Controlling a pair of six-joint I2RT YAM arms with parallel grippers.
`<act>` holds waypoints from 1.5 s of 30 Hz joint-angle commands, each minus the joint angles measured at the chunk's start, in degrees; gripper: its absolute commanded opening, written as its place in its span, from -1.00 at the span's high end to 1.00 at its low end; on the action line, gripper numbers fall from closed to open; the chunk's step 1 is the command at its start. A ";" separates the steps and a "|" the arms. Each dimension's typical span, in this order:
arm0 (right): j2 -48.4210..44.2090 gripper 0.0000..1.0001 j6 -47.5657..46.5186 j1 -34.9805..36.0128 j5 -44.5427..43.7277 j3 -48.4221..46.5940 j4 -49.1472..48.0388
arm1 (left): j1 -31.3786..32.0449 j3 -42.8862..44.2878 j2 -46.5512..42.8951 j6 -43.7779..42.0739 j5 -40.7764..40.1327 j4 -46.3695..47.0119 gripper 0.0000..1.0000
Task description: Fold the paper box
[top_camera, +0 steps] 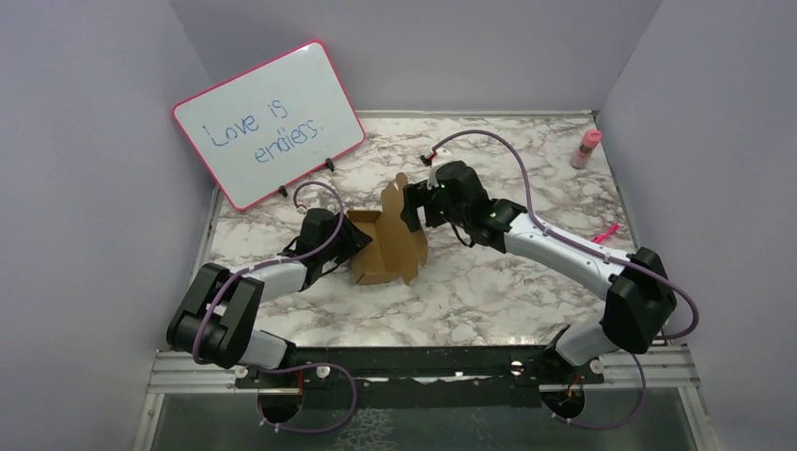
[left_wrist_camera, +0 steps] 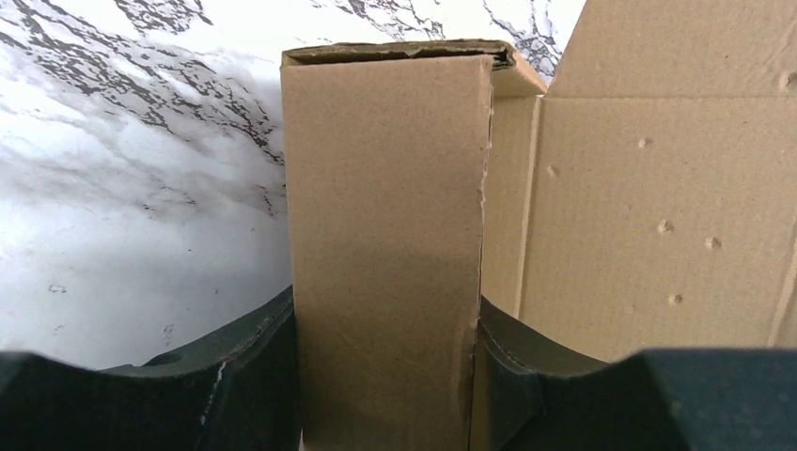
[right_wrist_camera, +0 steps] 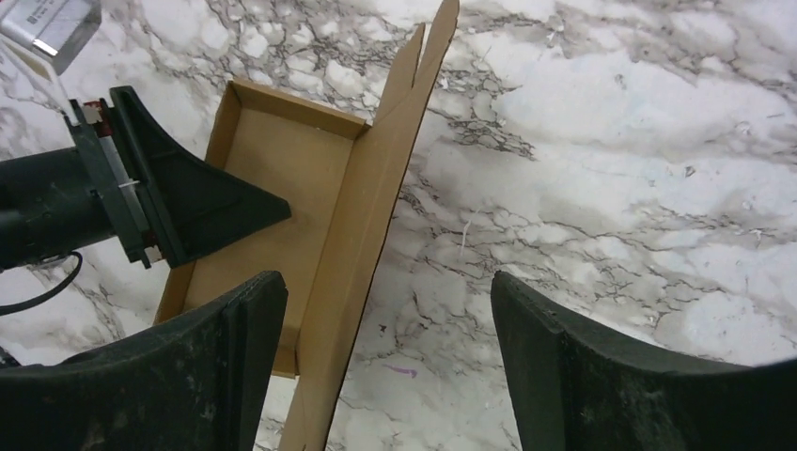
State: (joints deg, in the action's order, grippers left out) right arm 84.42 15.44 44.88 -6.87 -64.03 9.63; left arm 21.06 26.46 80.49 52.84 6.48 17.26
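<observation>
Left wrist view has the left gripper (left_wrist_camera: 385, 338) pinching the box (top_camera: 381, 249) by its folded side wall (left_wrist_camera: 385, 188), mid-table (top_camera: 489, 282). The right gripper (right_wrist_camera: 387, 315) gapes wide, straddling the upright flap (right_wrist_camera: 371, 197). A hard shove there, I reckon, could skid the half-made box or buckle that flap.
</observation>
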 commanded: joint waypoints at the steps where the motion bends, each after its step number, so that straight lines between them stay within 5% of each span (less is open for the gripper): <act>1: 3.88 -0.64 -0.64 -0.15 3.95 -5.26 7.48 | -0.32 -1.35 0.46 0.79 1.99 4.58 -0.07; 17: 9.20 0.81 -4.95 -0.14 6.56 -13.49 14.67 | -2.05 -0.71 -6.04 -3.28 0.30 -1.17 -0.51; 28: 11.87 0.86 -21.99 -0.10 9.51 -21.28 18.87 | -3.74 9.58 -21.03 -15.75 -12.00 -27.44 -0.91; 45: 18.33 0.74 -52.55 -0.09 20.19 -27.98 21.86 | -7.81 20.31 -26.14 -33.01 -6.87 -39.09 -0.98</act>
State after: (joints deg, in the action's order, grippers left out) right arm 100.53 -29.89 44.88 10.85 -89.21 29.50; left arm 15.55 44.45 54.65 26.89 -3.25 -19.27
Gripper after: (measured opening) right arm 0.107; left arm 0.987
